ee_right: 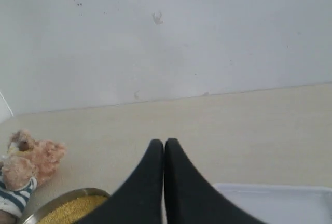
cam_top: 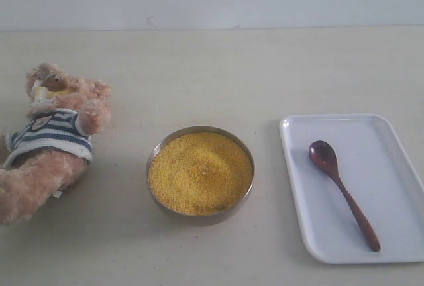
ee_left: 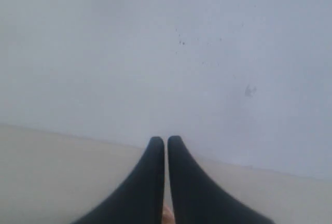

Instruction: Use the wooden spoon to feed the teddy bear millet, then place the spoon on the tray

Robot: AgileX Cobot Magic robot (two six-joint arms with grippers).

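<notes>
Nearest, by the bench's near right corner, the tray (cam_top: pixel 391 134) held the wooden spoon (cam_top: pixel 341 190). Left claw (ee_left: pixel 166 140) and right claw (ee_right: pixel 164 142) were both shut, holding nothing. To lift the spoon well, the right claw should open, then pinch its thin handle.

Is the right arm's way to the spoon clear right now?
Likely yes: the spoon lies alone on the tray, on that arm's side, nothing covering it. The right gripper is shut, so its jaws must open first.

Exterior looks down on table (cam_top: pixel 199 74) — wrist views face wall (ee_left: pixel 155 53); right shares teddy bear (ee_right: pixel 36 162)
</notes>
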